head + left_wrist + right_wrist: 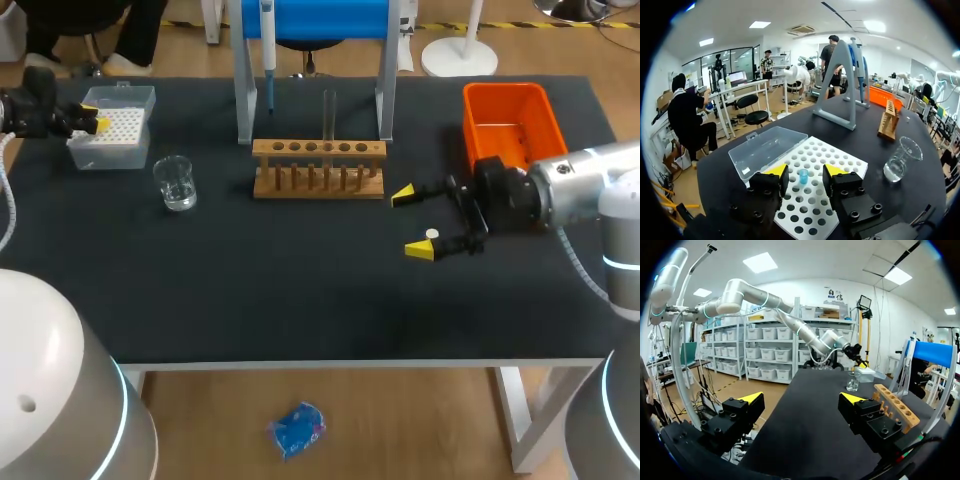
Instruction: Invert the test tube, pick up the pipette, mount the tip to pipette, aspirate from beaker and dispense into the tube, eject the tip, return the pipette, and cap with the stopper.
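Judging by how things lie, the blue tip in the tip box is the thing to fetch next. The pipette hangs untouched on its stand point(243, 100) at the middle of the bench's far edge, and the test tube point(328, 112) stands upright in the wooden rack point(318, 168) just in front. At the bench's far left corner the left tool point(806, 170) hovers over the tip box point(840, 160), fingers apart and gripping nothing, with one blue tip point(803, 176) seated in the holes between them; the box's clear lid point(765, 152) lies open beside it. That arm comes in from the left edge, its tool pointing along the far edge toward the stand. The beaker point(176, 184) sits just beside the box, toward the near edge, seemingly with a little clear liquid in it. To take the pipette well, the arm that goes should meet the handle squarely, close on the body and lift straight up off the stand before drawing away, keeping clear of the tube. Right of the rack, the right tool point(420, 222) is well above the bench, fingers spread wide and empty, pointing toward the rack's right end. A small white piece point(432, 234), perhaps the stopper, sits at its nearer finger. That arm reaches in from the right edge, alongside the orange bin point(470, 115) at the far right corner.
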